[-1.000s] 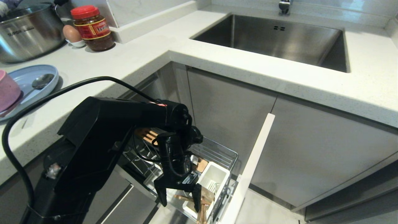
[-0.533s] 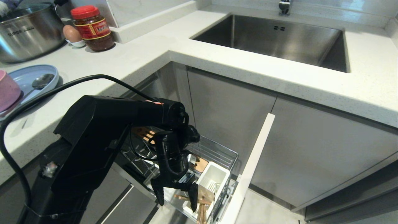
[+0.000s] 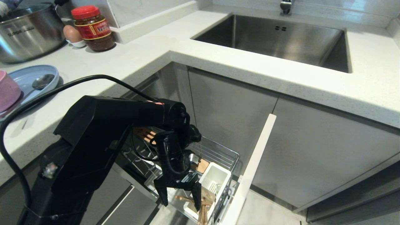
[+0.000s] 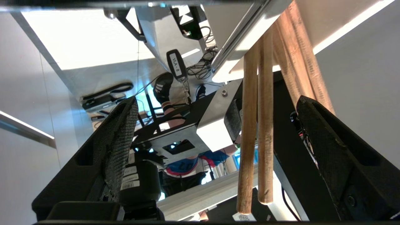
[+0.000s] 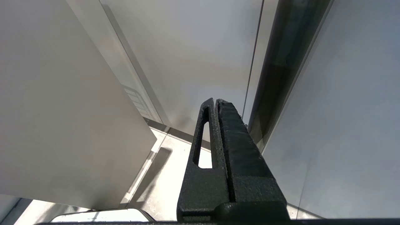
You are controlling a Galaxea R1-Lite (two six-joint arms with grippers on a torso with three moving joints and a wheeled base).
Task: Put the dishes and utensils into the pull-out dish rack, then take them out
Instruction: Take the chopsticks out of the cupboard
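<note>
While spread wide, left gripper (image 3: 178, 196) straddles chopsticks (image 3: 202, 211) (right gripper (image 5: 217, 104) closed).

Head camera high above worktop (image 3: 125, 67) corner, facing forward and down over sink (image 3: 275, 40) to rack (image 3: 215, 153) low beside open door. Left wrist camera close behind left hand (image 4: 215, 150), inside rack, looking along spread fingers (image 4: 115, 147); chopsticks (image 4: 256, 131) fill near field. Right wrist camera close behind right hand (image 5: 218, 140), facing pale cabinet panels. Head and left wrist views share chopsticks (image 3: 203, 209) and left hand (image 3: 179, 197).
</note>
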